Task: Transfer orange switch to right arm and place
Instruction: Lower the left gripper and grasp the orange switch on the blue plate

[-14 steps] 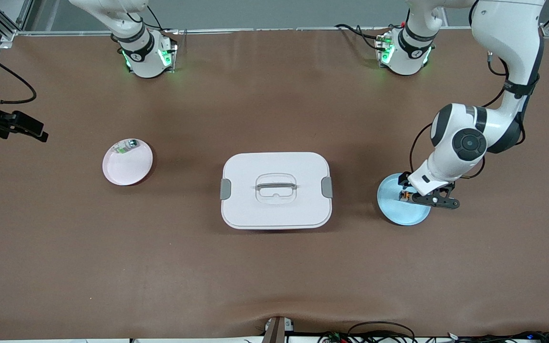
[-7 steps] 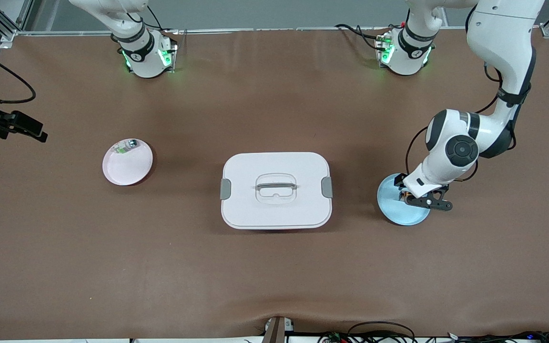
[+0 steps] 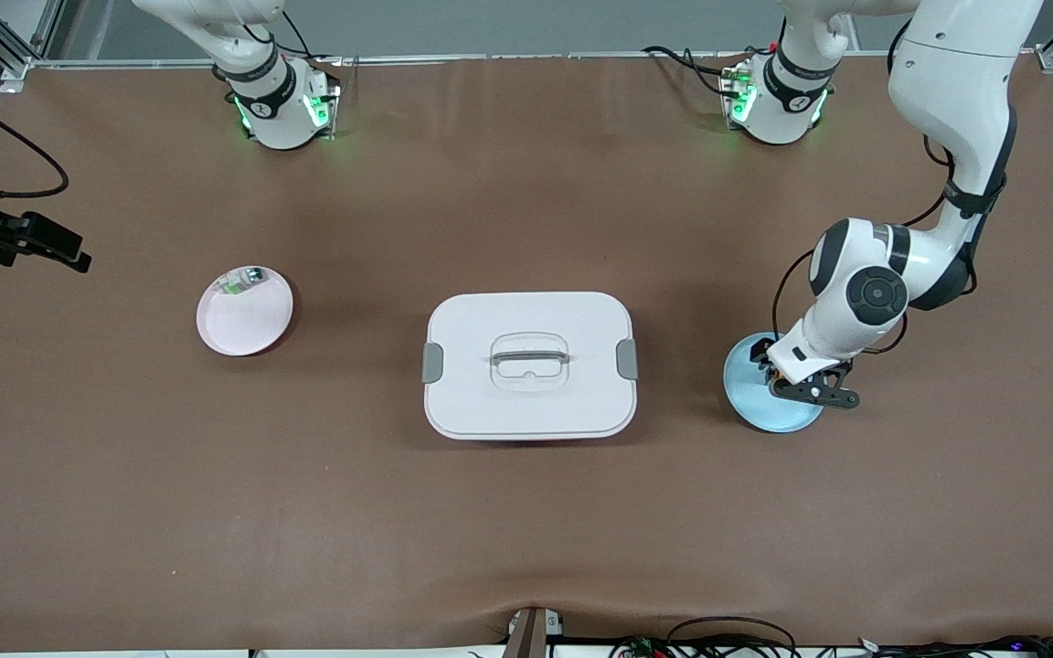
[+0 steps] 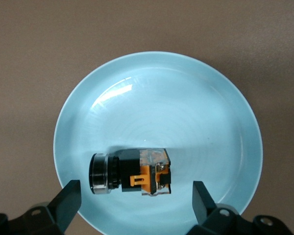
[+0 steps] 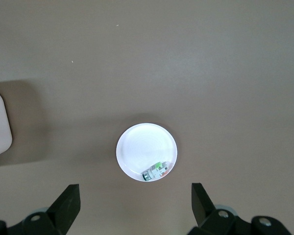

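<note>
Left gripper (image 3: 799, 379) low over round pale-blue plate (image 3: 750, 402), fingers (image 4: 68, 200) spread wide, straddling tiny black orange-faced switch (image 4: 137, 171) lying on plate, not touching it. Right gripper (image 5: 134, 205) waits high near table end, open, above pink plate (image 3: 244, 320).

1. A brown table (image 3: 526, 530) carries everything.
2. A white lidded box (image 3: 529, 366) sits mid-table.
3. A pink plate (image 3: 244, 315) lies toward the right arm's end.
4. A blue plate (image 3: 750, 402) lies toward the left arm's end.
</note>
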Motion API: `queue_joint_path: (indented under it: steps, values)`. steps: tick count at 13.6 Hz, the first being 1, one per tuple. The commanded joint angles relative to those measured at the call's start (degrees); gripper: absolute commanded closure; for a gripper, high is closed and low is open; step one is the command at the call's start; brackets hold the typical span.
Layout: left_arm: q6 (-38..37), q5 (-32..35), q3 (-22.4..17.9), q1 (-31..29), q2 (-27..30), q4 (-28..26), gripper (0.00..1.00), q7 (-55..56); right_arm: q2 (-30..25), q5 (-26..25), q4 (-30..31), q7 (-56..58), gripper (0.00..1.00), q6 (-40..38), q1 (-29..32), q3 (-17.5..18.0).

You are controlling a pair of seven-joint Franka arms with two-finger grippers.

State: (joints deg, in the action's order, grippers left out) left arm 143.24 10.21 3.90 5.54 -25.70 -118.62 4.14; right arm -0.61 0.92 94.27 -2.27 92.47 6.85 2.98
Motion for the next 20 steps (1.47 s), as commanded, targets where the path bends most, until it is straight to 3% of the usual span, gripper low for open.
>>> queue_joint_path:
  steps: [1, 16, 20]
  values:
    - [2.30, 1.39, 0.23, -0.62, -1.36, 0.58, 0.00, -0.36, -1.50, 0.22, 0.74, 0.42, 0.00, -0.54, 0.88, 0.63]
    - [7.49, 1.39, 0.14, -1.15, -3.65, 0.05, 0.00, -0.19, -1.15, 0.31, 1.01, 0.24, 0.00, 0.78, 0.79, 0.80]
    - [7.49, 1.39, 0.14, -1.06, -3.65, 0.14, 0.32, 0.07, -1.23, 0.31, 1.10, 0.24, 0.00, 1.22, 0.62, 0.80]
